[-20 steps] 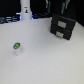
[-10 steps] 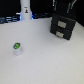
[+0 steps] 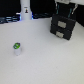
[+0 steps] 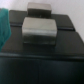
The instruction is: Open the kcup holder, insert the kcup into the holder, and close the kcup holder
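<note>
The kcup holder [image 3: 63, 26] is a black box with two stacked fronts and pale slot handles, at the exterior view's upper right. Both fronts look shut. The kcup [image 3: 17, 47], a small pale pod with a green top, stands on the white table at the exterior view's left, far from the holder. My gripper [image 3: 66, 11] hangs just above and behind the holder's top, too blurred to show its jaws. The wrist view shows the holder [image 4: 42, 60] close up, with two grey handles [image 4: 39, 31]. One finger shows there, at the left edge.
A tall white bottle-shaped object [image 3: 25, 11] stands at the back, at the exterior view's left of the holder. Dark equipment lines the back edge. A teal finger [image 4: 4, 30] shows at the edge of the wrist view. White table [image 3: 45, 60] lies between the kcup and the holder.
</note>
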{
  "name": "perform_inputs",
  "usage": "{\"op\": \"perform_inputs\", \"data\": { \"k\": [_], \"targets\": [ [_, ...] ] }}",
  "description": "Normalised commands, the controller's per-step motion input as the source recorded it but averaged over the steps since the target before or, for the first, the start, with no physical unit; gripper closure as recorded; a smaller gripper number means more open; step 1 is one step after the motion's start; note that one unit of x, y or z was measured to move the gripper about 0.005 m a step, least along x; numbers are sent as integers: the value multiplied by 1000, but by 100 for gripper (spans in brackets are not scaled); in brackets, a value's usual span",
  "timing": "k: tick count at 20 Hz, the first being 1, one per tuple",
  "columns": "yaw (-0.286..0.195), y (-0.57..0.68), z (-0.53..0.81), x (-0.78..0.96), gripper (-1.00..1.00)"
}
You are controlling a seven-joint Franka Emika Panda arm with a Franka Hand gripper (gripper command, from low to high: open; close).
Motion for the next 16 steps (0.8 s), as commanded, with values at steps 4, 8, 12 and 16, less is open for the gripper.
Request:
{"op": "perform_inputs", "data": {
  "k": [4, 8, 12, 16],
  "targets": [
    [-85, 313, -437, -185, -100],
    [-30, 266, -443, -212, -100],
    [-4, 127, -428, -275, -100],
    [-2, -6, -367, -369, -100]
  ]
}}
